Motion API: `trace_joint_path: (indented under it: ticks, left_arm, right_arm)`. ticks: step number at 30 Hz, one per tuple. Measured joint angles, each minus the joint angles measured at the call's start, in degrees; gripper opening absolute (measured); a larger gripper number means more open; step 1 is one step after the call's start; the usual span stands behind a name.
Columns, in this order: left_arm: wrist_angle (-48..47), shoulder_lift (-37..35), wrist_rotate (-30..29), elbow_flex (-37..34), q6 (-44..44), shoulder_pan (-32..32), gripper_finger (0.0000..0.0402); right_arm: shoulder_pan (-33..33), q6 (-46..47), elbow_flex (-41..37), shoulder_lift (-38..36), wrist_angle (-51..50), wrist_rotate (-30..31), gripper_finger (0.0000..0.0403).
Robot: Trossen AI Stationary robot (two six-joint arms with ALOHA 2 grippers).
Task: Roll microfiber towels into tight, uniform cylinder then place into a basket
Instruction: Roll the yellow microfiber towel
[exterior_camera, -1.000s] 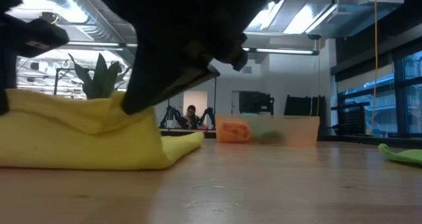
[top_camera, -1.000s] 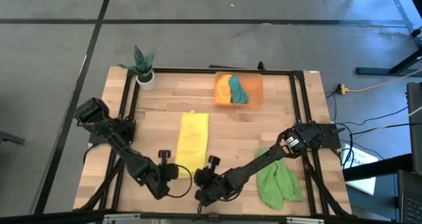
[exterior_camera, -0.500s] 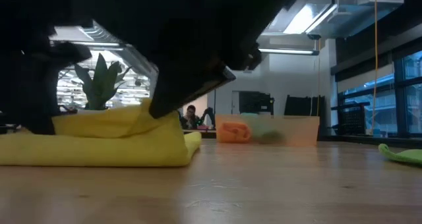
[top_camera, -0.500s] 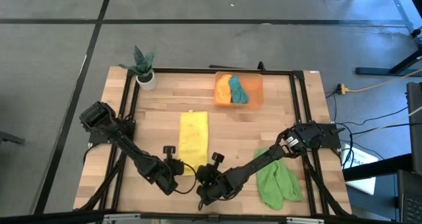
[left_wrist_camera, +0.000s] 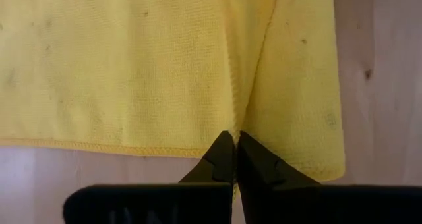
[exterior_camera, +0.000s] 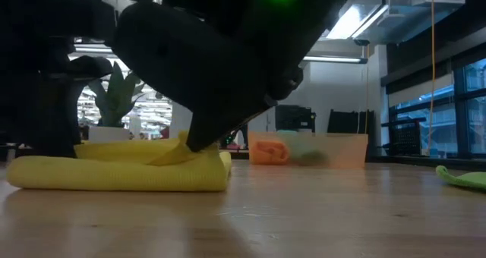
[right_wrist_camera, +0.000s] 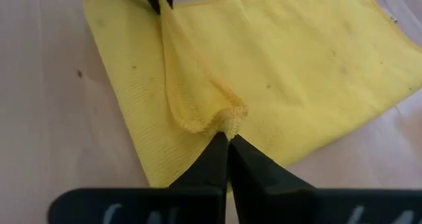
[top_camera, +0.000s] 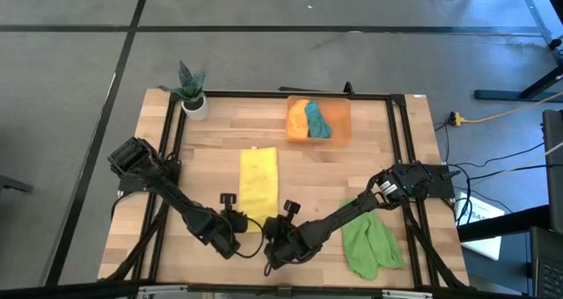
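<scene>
High: straight down over the whole table.
Low: table height, level toward the room.
Wrists: close on the yellow towel, shared by all four.

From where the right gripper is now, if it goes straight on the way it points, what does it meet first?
The yellow towel. The right gripper is just starting to open on its near hem, so the folded cloth lies straight ahead; beyond it, probably bare table.

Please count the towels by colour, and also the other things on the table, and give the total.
Yellow towel: 1
Orange towel: 1
Teal towel: 1
Light green towel: 1
Orange basket: 1
Potted plant: 1
Total: 6
</scene>
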Motion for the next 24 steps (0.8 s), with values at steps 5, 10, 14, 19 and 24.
trace_joint_path:
  ticks: [5,10,14,19,24]
  left_arm:
    - [1.95,0.0,-0.78,0.0,1.01,-0.03,0.0014]
    - [3.69,0.0,-1.04,0.0,2.69,0.01,0.0046]
    - [3.56,0.0,-1.22,0.0,2.7,0.5,0.0069]
    - [2.72,0.0,-0.79,0.08,2.84,0.89,0.0076]
    - [-2.75,-0.07,-0.71,2.23,2.44,0.79,0.0077]
  right_arm:
    - [-0.27,0.18,-0.02,0.0,-0.1,-0.54,0.0047]
    - [-1.13,0.05,-0.02,0.0,-0.35,-0.56,0.0093]
    - [-1.91,0.62,-0.02,0.0,-1.85,-0.56,0.0126]
    - [-3.46,3.9,-0.02,0.0,-3.45,-0.52,0.0135]
    - [-3.46,2.26,-0.02,0.0,-3.97,2.62,0.0124]
